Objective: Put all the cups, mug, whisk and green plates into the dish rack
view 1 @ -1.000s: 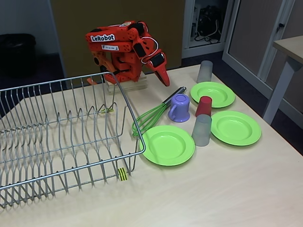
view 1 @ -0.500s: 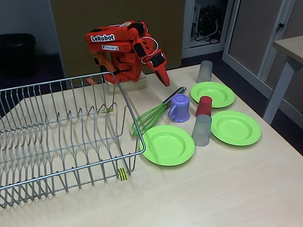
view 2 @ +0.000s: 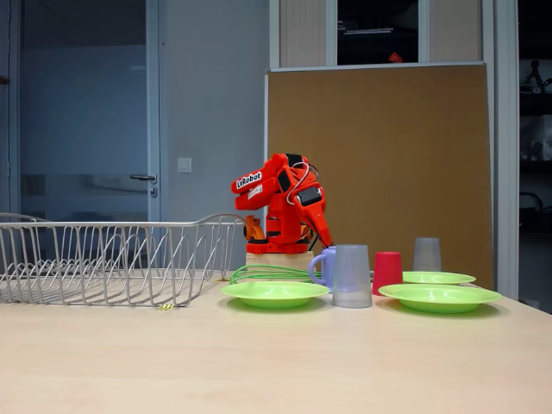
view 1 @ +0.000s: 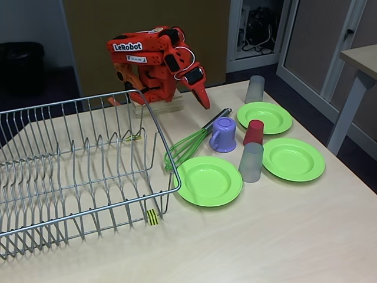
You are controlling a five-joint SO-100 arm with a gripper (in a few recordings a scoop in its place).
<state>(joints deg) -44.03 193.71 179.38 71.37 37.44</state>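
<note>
The orange arm sits folded at the table's back, and its gripper (view 1: 204,101) (view 2: 327,239) points down, shut and holding nothing, above the whisk's dark handle. The whisk (view 1: 187,145) (view 2: 264,274) lies with its green loops beside the wire dish rack (view 1: 70,171) (view 2: 103,259), which holds nothing. The purple mug (view 1: 223,134) (view 2: 322,266) stands next to the red cup (view 1: 254,132) (view 2: 387,271). One grey tumbler (view 1: 251,162) (view 2: 351,276) stands between two green plates (view 1: 209,180) (view 1: 293,158). A second tumbler (view 1: 255,88) (view 2: 427,254) stands behind the third plate (view 1: 264,117).
The rack takes up the table's left half in a fixed view. Bare tabletop (view 1: 265,236) lies in front of the plates. A second table's leg (view 1: 344,112) stands off to the right, and the arm's wooden base (view 1: 158,106) sits behind the rack corner.
The arm has barely shifted; the gripper stays shut and no object has moved.
</note>
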